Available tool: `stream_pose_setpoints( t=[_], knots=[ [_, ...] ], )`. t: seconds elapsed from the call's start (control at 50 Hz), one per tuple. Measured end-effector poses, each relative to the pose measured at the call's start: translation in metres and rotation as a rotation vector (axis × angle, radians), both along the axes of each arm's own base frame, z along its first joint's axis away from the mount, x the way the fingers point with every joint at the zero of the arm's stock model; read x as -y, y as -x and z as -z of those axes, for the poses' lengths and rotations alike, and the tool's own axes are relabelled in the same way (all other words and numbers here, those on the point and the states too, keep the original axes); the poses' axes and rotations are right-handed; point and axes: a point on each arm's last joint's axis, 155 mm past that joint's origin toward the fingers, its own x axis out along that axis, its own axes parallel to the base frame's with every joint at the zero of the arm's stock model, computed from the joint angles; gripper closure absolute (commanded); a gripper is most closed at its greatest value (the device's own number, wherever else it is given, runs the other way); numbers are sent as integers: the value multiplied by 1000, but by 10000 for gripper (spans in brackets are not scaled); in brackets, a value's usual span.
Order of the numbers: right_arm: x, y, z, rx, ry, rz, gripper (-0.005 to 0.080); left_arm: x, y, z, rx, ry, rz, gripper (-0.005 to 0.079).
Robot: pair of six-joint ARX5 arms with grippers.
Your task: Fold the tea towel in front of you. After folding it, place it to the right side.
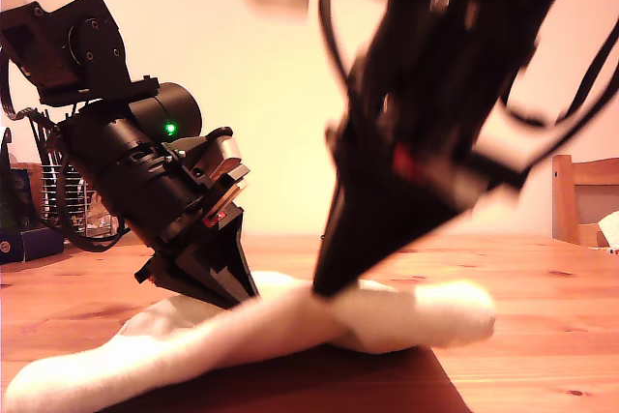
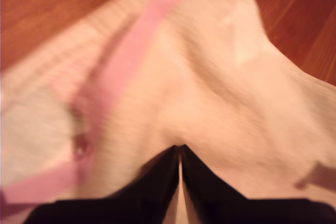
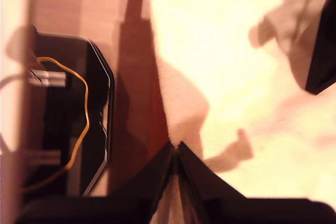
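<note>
Towel count: 1 soft cream terry tea towel (image 1: 290, 326), pink stripe visible in first wrist view; lies bunched on brown wooden table (image 1: 542, 307), approx. centre of exterior view.
Arms: 2, both down at towel.
Edges: towel's near fold runs toward exterior view's lower left; bare table to exterior view's right.
My first gripper (image 2: 180, 148): jaws nearly closed, pinching cloth.
My second gripper (image 3: 176, 145): jaws closed, pinching towel edge.
Wooden chair (image 1: 580, 200): 1, exterior view's right.
</note>
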Motion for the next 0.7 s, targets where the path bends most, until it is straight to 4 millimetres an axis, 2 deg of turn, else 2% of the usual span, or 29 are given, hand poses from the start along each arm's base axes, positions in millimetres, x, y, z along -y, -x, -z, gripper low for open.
stream_pose_setpoints(
  t=[0.14,0.24,0.48,0.7],
  knots=[
    [2,4,-13,8,-25,9,765,-4,10,4,-31,-23,21,766],
    [5,4,-14,9,-20,13,765,-4,15,4,-33,-36,36,766],
    [6,5,-13,-13,-22,45,765,-5,10,-16,63,-69,42,766],
    [7,2,-19,2,-33,65,765,-3,18,-9,82,-123,81,766]
  ],
)
